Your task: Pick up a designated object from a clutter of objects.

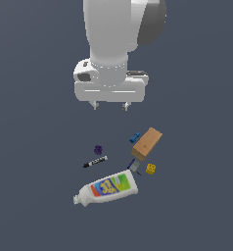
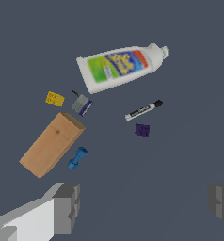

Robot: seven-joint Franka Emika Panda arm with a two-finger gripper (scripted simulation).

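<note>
Purple and squat, with no clear long axis, the blocky piece [image 2: 142,130] lay just beside the black marker [image 2: 143,110], below the spread-open gripper [image 1: 109,105].

A computer-simulated robot test scene, not a real room. A flat, plain dark blue-grey ground [image 1: 35,122] fills both views with no walls, furniture or shadows of a lived-in place. A smooth white robot arm [image 1: 111,34] with flat shading hangs over a small scatter of unrelated props: a white bottle with a colourful label [image 1: 107,188], a tan wooden block [image 1: 147,143], a black marker [image 1: 95,162] and tiny blocky pieces in purple [image 1: 98,149], blue [image 1: 134,137] and yellow [image 1: 151,168].
</note>
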